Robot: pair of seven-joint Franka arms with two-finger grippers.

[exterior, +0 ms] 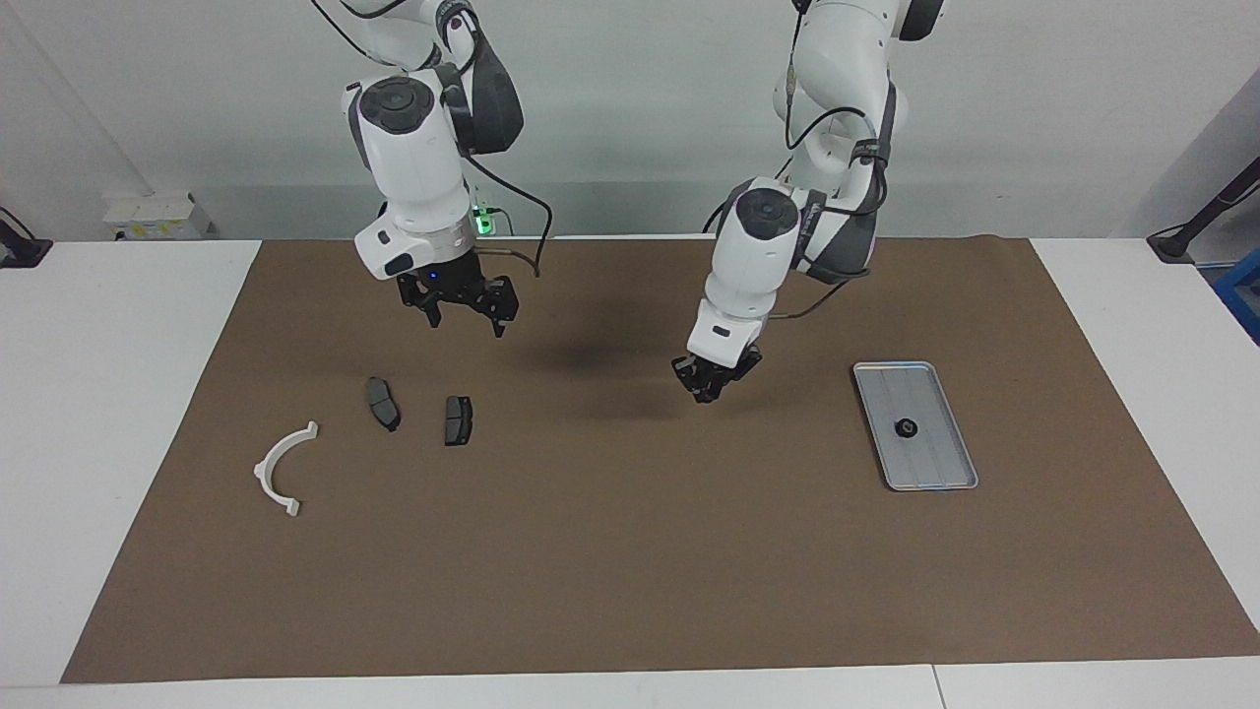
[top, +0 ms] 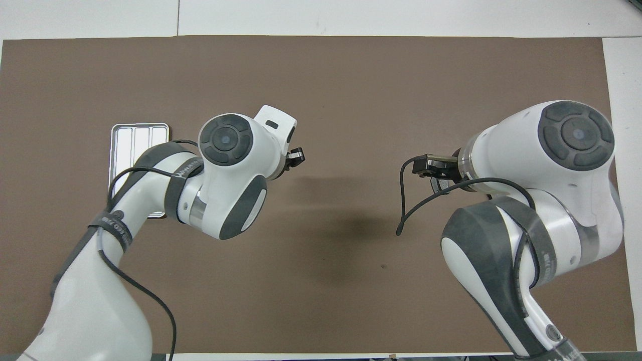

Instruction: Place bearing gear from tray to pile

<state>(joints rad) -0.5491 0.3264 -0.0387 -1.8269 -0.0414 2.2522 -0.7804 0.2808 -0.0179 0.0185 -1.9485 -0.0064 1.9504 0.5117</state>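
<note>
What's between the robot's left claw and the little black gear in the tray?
Nothing: in the facing view only bare brown mat lies between the left gripper and the tray holding the bearing gear.

A brown mat (exterior: 630, 551) covers most of the white table (exterior: 108, 414), leaving bare white strips at both short ends and along the edge farthest from the robots. Off the table's corner at the right arm's end, nearest the robots, a pale box (exterior: 157, 217) stands against the grey wall (exterior: 630, 108). A green light (exterior: 482, 221) glows at the edge nearest the robots.
</note>
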